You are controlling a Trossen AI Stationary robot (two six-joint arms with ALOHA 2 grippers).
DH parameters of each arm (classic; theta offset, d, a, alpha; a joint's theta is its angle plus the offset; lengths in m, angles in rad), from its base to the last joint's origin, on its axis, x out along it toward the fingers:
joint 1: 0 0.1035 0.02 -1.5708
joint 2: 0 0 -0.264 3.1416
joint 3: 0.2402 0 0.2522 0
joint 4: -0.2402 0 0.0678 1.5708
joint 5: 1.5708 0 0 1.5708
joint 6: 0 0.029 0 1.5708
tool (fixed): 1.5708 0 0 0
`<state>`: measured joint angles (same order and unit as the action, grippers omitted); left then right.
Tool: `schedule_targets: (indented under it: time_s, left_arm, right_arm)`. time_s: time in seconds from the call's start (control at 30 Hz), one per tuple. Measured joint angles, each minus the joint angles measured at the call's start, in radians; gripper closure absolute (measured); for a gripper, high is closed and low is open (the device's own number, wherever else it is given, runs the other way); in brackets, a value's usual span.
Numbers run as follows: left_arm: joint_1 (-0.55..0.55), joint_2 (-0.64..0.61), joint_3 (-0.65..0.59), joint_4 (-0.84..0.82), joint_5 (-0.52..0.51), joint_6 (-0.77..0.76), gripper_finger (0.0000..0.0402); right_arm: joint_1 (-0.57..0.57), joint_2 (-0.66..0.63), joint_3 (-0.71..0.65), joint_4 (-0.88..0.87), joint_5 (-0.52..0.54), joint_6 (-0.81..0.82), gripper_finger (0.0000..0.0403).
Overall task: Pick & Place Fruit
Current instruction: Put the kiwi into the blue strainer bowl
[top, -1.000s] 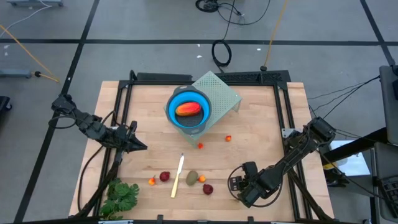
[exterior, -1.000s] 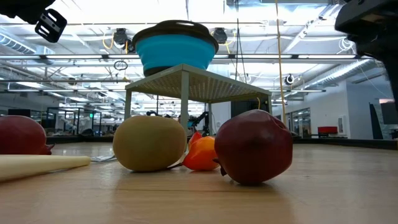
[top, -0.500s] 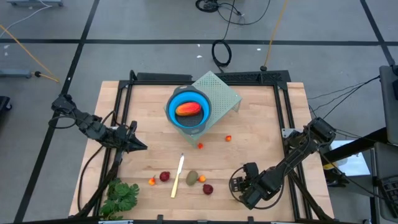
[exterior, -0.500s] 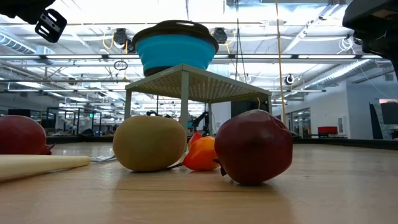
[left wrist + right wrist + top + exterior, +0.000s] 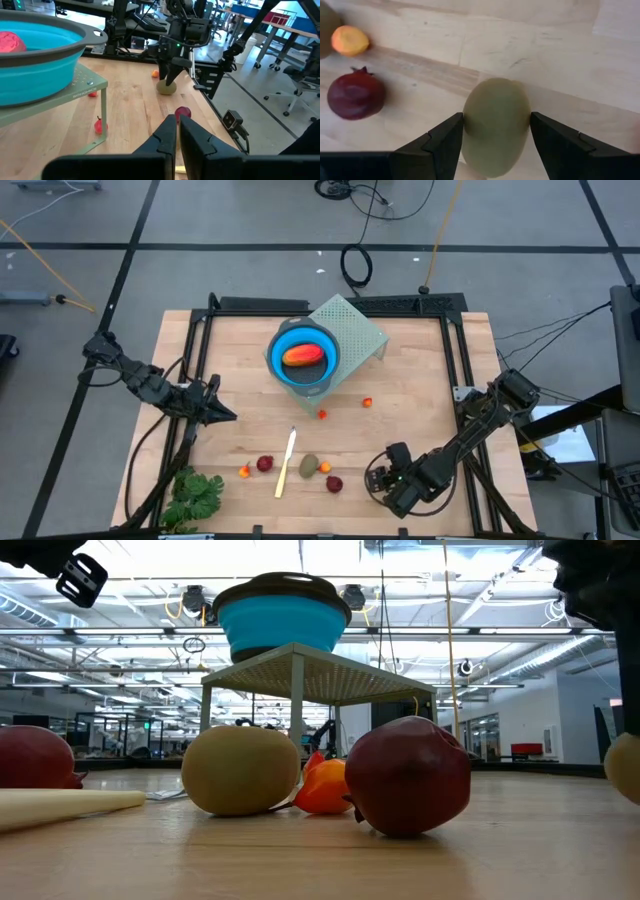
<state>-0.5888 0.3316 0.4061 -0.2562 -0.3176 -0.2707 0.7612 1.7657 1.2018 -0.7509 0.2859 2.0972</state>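
A brown-green oval fruit sits between the fingers of my right gripper, which is low at the table's near right and hides it from above. My left gripper hangs shut over the table's left middle, holding nothing. The orange-red oblong lies in the blue bowl. On the near table lie a second brown-green oval, two dark red balls and orange bits. Two tiny red bits lie mid-table. My right gripper pinches the oval across its middle, one finger on each long side. The fingers come from above, pointing down, as the left wrist view shows. The oval sits at table height; whether it is lifted clear, I cannot tell.
The bowl stands on a pale green perforated rack at the far middle. A cream stick lies among the near fruit and a leafy green bunch at the near left corner. A black frame runs along the table's edges.
My right gripper has shifted a little toward the table's left edge. The oval between its fingers has come into the low view at its right edge, where it did not show before.
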Motion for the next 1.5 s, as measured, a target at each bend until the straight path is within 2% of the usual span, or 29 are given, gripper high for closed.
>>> schedule_targets:
  time_s: [0.27,0.53,0.9,1.13,1.37,1.5]
  left_arm:
    - [0.0,0.0,0.0,0.0,-0.005,0.001,0.04]
    - [0.0,0.0,0.0,0.026,-0.006,0.006,0.0382]
    - [0.0,0.0,0.0,0.025,-0.007,0.006,0.0397]
    - [0.0,0.0,0.0,0.025,-0.007,0.006,0.0381]
    - [0.0,0.0,0.0,0.024,-0.007,0.006,0.0398]
    - [0.0,0.0,0.0,0.024,-0.007,0.005,0.0396]
  right_arm:
    - [0.0,0.0,0.0,0.003,0.0,-0.044,0.0179]
    - [0.0,-0.001,0.0,0.024,0.001,-0.089,0.0179]
    - [-0.002,-0.002,0.001,0.081,0.001,-0.206,0.0179]
    - [-0.002,-0.002,0.001,0.089,0.0,-0.224,0.0181]
    - [-0.002,-0.002,0.001,0.112,-0.005,-0.227,0.0183]
    - [-0.009,-0.004,-0.038,0.188,-0.052,-0.227,0.0183]
